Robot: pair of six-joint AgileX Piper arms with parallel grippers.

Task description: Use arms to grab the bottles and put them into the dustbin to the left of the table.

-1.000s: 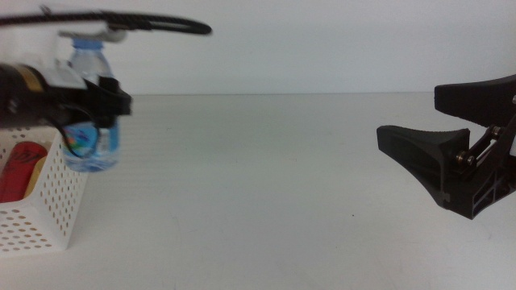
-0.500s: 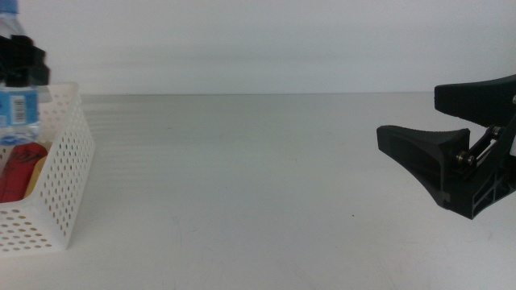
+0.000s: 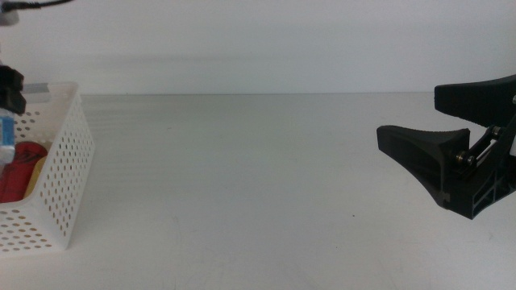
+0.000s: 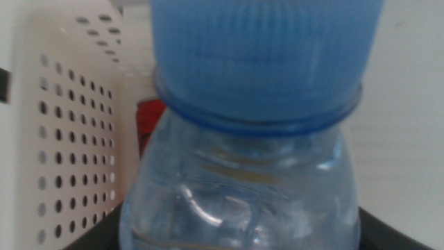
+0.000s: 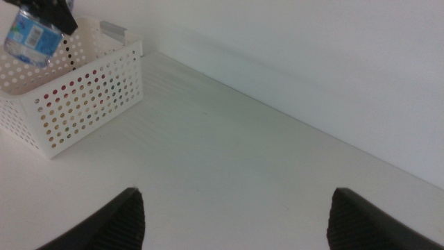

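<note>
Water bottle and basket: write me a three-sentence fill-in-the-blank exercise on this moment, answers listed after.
1. The water bottle has a ____ cap.
2. The left gripper holds the bottle above the white ____ basket.
3. The can lying inside the basket is ____.
The right gripper waits, open, at the table's right.
Answers: blue; perforated; red

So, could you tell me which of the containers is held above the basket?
The blue-capped water bottle, held by the left gripper; the red can lies inside the basket.
</note>
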